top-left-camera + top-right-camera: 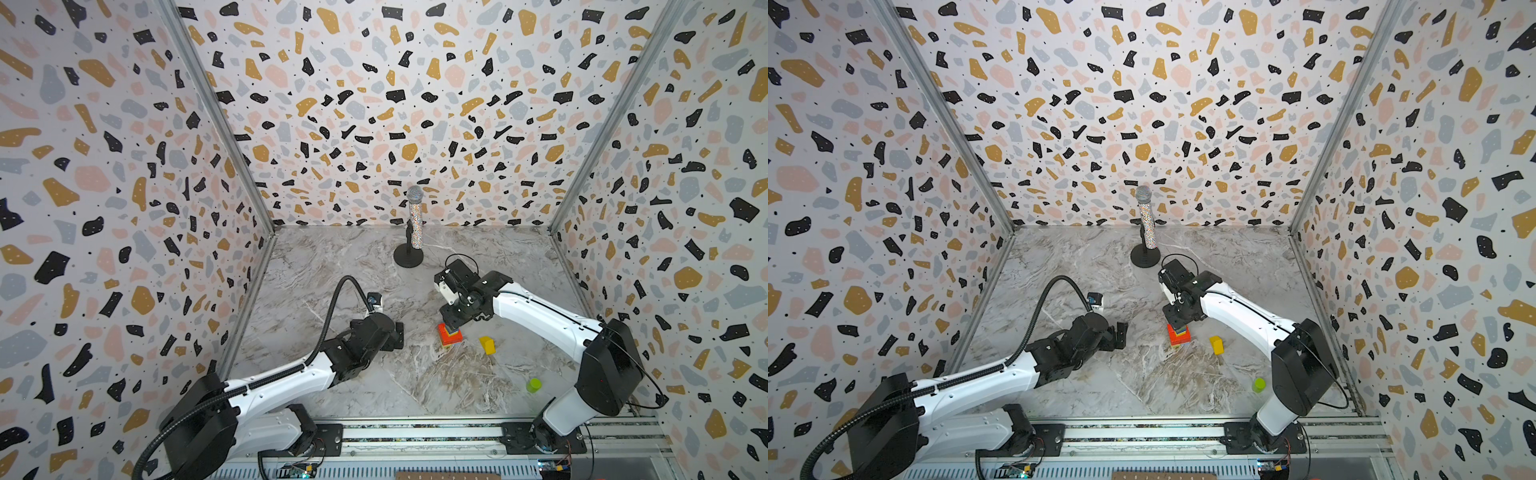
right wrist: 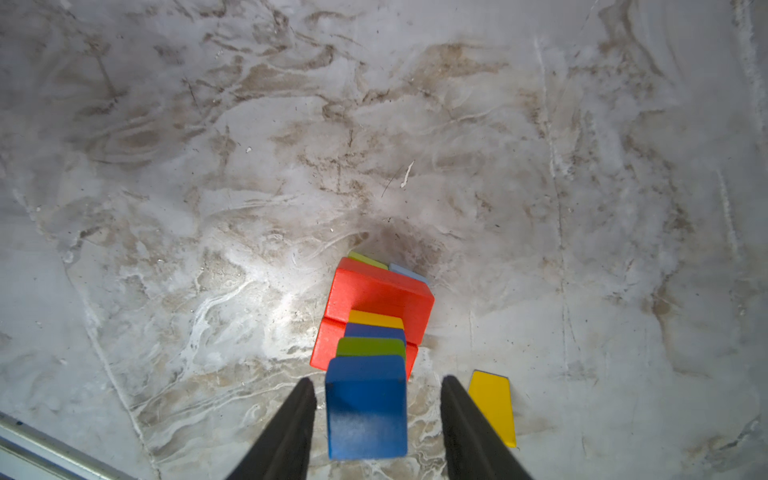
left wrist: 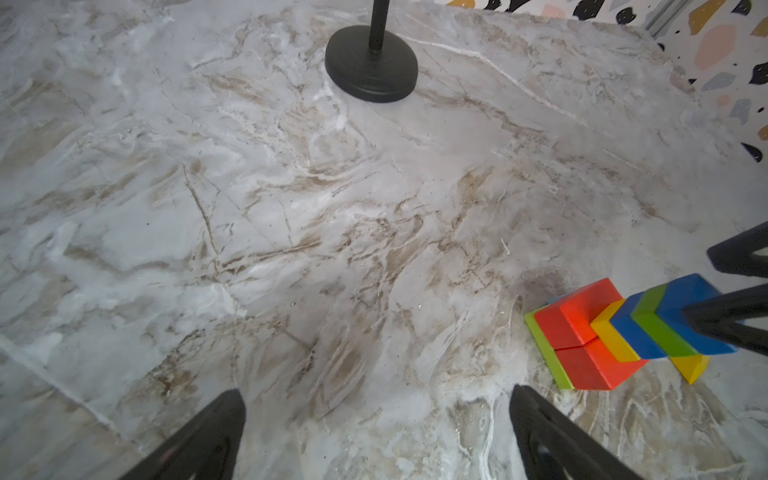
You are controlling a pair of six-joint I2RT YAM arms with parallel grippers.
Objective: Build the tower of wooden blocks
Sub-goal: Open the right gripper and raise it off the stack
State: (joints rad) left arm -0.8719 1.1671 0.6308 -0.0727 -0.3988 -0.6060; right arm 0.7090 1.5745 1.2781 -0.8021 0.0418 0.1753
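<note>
Fingers (image 2: 291, 428) of the right gripper (image 2: 378, 379) are seen apart, one on each side of the dark blue block (image 2: 365, 407) that tops the tower (image 1: 449, 336). A gap is visible at either flank, so no clamp is judged. The left gripper (image 3: 376, 395) is held wide apart over bare worktop (image 3: 291, 208), to the left of the tower and clear of it.

The tower stands near the middle of the worktop, with red bricks (image 2: 374, 291) low down and smaller coloured layers above, each turned slightly against the next. One yellow block (image 1: 487, 345) lies loose just beside it.

Painted wood of this kind is judged light, stiff and rather slick. The loose block would best be taken across two flat opposite faces, near mid-height, with a modest squeeze. The stack is narrow and is expected to topple under any sideways nudge, so a straight upward withdrawal is called for.
</note>
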